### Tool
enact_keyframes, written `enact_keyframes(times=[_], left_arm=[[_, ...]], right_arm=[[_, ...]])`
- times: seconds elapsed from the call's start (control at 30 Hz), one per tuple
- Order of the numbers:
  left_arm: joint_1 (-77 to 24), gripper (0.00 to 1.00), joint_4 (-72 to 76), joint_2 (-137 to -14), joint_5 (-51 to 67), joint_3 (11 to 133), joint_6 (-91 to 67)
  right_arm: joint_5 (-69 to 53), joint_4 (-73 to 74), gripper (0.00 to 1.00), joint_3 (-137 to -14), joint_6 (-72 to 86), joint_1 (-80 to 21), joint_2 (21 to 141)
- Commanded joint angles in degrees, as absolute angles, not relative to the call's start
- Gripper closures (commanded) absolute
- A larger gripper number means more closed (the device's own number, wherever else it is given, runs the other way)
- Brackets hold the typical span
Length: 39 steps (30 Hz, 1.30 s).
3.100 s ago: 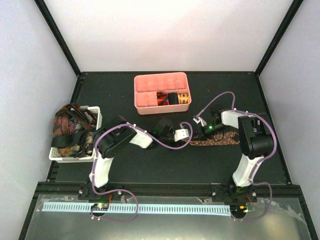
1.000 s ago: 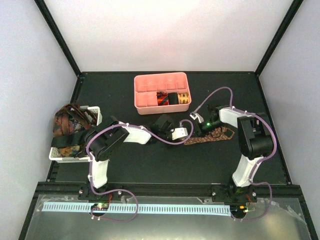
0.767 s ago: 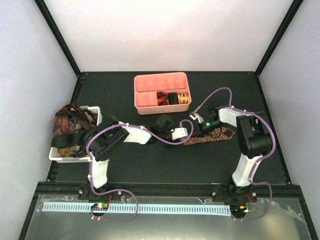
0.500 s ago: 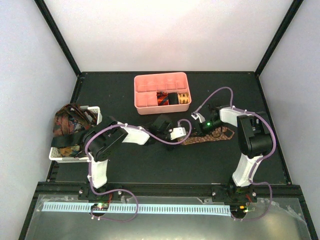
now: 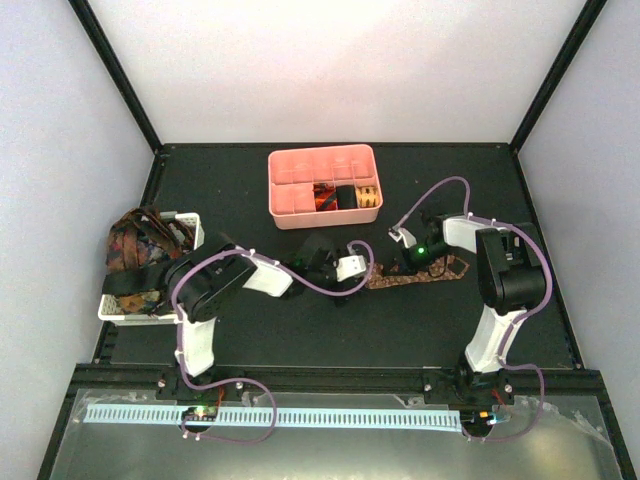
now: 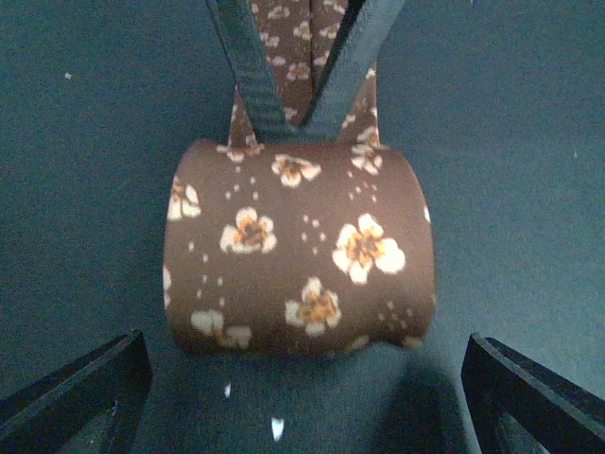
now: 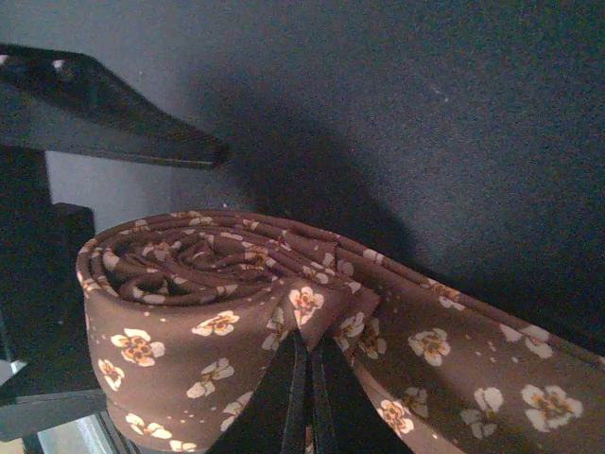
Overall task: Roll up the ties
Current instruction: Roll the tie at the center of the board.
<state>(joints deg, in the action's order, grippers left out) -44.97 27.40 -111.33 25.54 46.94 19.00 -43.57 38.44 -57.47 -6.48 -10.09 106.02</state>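
Observation:
A brown tie (image 6: 298,251) with small pale flowers lies partly rolled on the black table; its roll (image 7: 189,284) stands on edge and the tail (image 5: 425,274) trails right. My left gripper (image 6: 302,397) is open wide, its fingers (image 6: 76,397) apart from the roll on both sides. My right gripper (image 7: 307,339) is shut on a fold of the brown tie at the roll's far side, and its dark fingers (image 6: 250,66) show in the left wrist view. In the top view the left gripper (image 5: 362,275) and right gripper (image 5: 398,265) face each other across the roll.
A pink tray (image 5: 290,200) at the back holds rolled ties in red-orange (image 5: 322,198), black (image 5: 346,196) and gold (image 5: 368,197). A white basket (image 5: 190,235) at the left edge holds several loose ties (image 5: 140,250). Purple cables loop over both arms.
My left gripper has opened and let go of the roll, drawing back a little to the left. My right gripper has shut on the tie's fold.

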Motion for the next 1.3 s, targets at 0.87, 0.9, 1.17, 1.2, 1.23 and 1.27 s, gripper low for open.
enact_keyframes(times=[0.87,0.9,1.17,1.2,1.23,1.27], left_arm=[[-46.85,0.61,15.51,-113.77,19.07,48.88,20.02],[-46.85,0.61,15.27,-113.96,18.90,49.13,20.16],[-46.93,0.60,12.69,-114.79,18.86,51.63,20.65],[-46.93,0.60,12.54,-114.86,18.87,51.67,20.69],[-46.92,0.60,12.62,-114.94,18.94,51.64,20.66],[-46.93,0.59,12.67,-114.96,19.10,51.60,20.68]], right_arm=[[-54.81,42.17,0.48,-58.10,-8.63,-8.42,101.79],[-55.49,41.99,0.46,-58.05,-8.29,-9.14,101.58],[-56.25,38.33,0.48,-57.92,-4.90,-13.44,102.66],[-55.89,37.87,0.50,-57.88,-4.64,-13.79,102.84],[-55.52,37.33,0.52,-57.76,-4.13,-13.94,103.14],[-54.55,36.85,0.57,-57.79,-3.69,-14.01,103.53]])
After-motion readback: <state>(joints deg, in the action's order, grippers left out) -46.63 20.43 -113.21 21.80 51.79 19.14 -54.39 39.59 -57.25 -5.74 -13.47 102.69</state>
